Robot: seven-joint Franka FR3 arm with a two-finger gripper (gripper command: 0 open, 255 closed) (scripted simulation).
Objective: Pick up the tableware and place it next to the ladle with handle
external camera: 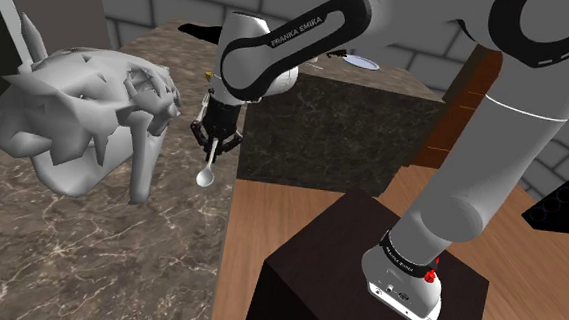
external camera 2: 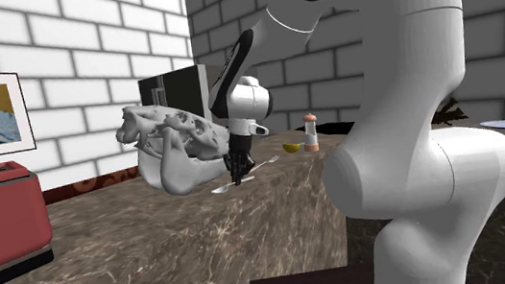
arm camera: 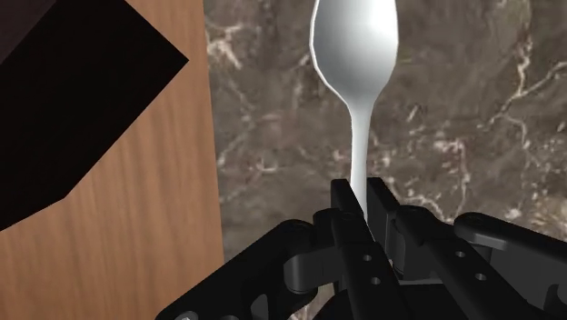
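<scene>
Spoon (arm camera: 357, 82), white, clamped partway along its handle between the two fingers of my gripper (arm camera: 361, 195), which are closed on it. Its long axis lies across the gripper's pointing direction, about level with the counter: handle at the fingertips, bowl off to one side of them, over the dark marbled counter (arm camera: 454, 109). In the shoulder view the spoon (external camera: 207, 170) sits left of centre, lying about flat at the fingertips with the bowl toward the lower left. It is close to the counter (external camera: 88, 244) edge where the wooden floor (external camera: 300, 215) begins, and right of the large white skull-like ornament (external camera: 75, 113). In the second exterior view the gripper (external camera 2: 237, 176) stands at mid-frame, and the bowl of the spoon (external camera 2: 220, 189) is very close to the counter; I cannot tell whether it touches. I cannot tell which object is the ladle, so the direction of carry is undecided. Judgement: with the grasp secure, the carry should keep the bowl end leading.
</scene>
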